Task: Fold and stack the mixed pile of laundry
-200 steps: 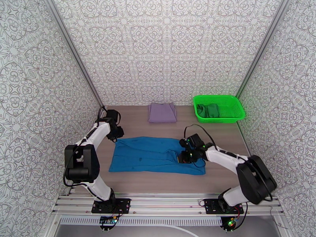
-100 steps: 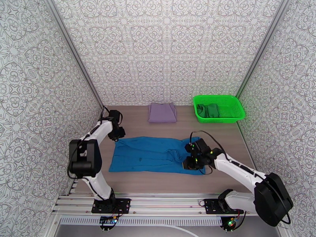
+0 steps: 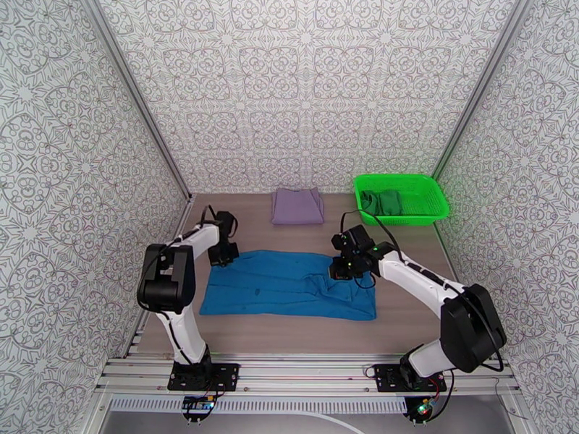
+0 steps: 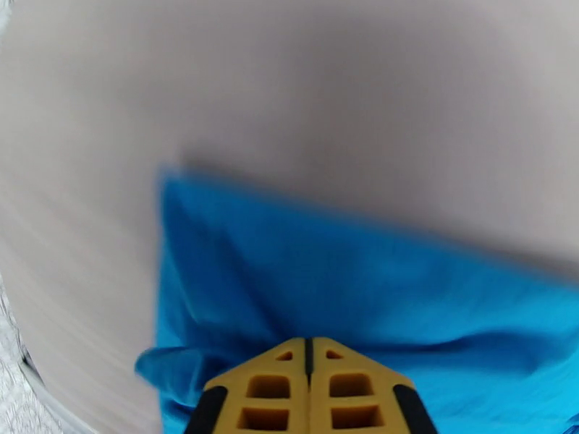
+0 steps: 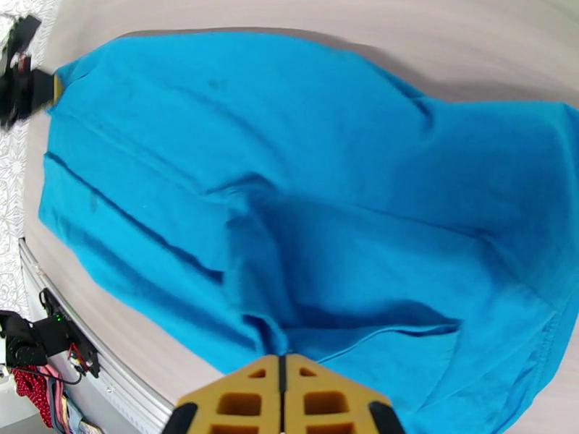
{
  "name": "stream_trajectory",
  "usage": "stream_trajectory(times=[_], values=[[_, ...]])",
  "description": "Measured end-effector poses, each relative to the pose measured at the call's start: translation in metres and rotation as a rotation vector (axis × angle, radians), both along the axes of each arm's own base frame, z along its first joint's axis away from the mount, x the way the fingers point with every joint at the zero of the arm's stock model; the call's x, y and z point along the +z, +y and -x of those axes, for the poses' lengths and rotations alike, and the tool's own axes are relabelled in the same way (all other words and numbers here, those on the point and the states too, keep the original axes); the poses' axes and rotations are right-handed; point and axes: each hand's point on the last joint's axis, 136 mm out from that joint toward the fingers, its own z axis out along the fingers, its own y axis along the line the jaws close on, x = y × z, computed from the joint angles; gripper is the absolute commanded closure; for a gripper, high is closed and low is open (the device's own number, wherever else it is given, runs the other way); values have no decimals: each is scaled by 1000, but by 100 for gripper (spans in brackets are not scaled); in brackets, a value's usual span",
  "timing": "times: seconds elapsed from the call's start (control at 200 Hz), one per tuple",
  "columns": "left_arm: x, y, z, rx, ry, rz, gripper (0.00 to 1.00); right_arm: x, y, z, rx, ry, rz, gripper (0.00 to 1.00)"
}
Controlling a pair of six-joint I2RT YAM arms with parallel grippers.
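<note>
The bright blue garment [image 3: 289,285] lies spread flat across the middle of the table. My left gripper [image 3: 221,256] sits on its far left corner, jaws shut [image 4: 309,340], and the blue cloth [image 4: 347,283] puckers toward the tips. My right gripper [image 3: 339,270] rests on the garment's right part, jaws shut [image 5: 282,356], with creases in the blue cloth [image 5: 289,211] running into the fingertips. The lavender-grey garment [image 3: 297,205] lies folded at the back of the table. The dark green garment [image 3: 381,202] lies inside the green basket [image 3: 434,204].
The basket stands at the back right corner. Patterned walls close in the table [image 3: 412,247] on three sides. An aluminium rail [image 3: 304,370] carrying both arm bases runs along the near edge.
My left gripper has shifted slightly right at the blue garment's far left corner. My right gripper swung toward the near edge, then came back to the garment's far right part, closing a little more.
</note>
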Motion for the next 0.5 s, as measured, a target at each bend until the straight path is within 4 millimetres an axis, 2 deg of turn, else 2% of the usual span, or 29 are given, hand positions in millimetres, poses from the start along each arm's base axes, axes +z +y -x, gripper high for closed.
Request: stream_trajectory(times=[0.165, 0.265, 0.325, 0.415, 0.5], values=[[0, 0, 22, 38, 26, -34, 97, -2, -3, -1, 0, -1, 4, 93], [-2, 5, 34, 66, 53, -62, 92, -7, -8, -1, -13, 7, 9, 93], [-2, 8, 40, 83, 61, -79, 90, -12, -19, -4, -49, 14, 19, 84], [4, 13, 45, 103, 57, -100, 86, -22, -47, -18, -138, 17, 63, 70], [13, 17, 45, 121, 33, -112, 85, -34, -68, -29, -204, 25, 119, 65]])
